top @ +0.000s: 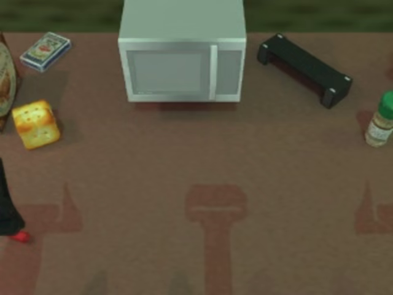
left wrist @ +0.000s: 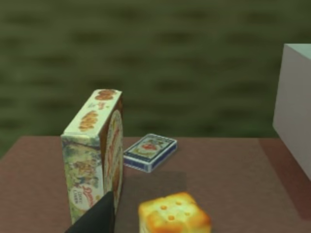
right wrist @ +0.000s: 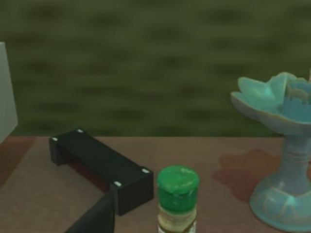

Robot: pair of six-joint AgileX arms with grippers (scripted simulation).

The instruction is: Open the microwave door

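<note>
Nearest: you see a toast cube [left wrist: 174,213] just ahead of your left gripper [left wrist: 95,218]; finger spread cannot be told
Door: microwave door [top: 167,70] shut, far ahead
Risk: reaching may clip toast

Blue card pack [top: 45,51] lying flat, far back left on desk [top: 184,184]. Yellow toast cube [top: 36,123] near it. Tall picture box [left wrist: 92,155] upright. Black block [top: 304,69] back right. Green-lid jar [top: 380,118] at right edge. Teal stand dish [right wrist: 282,145] beside jar.
</note>
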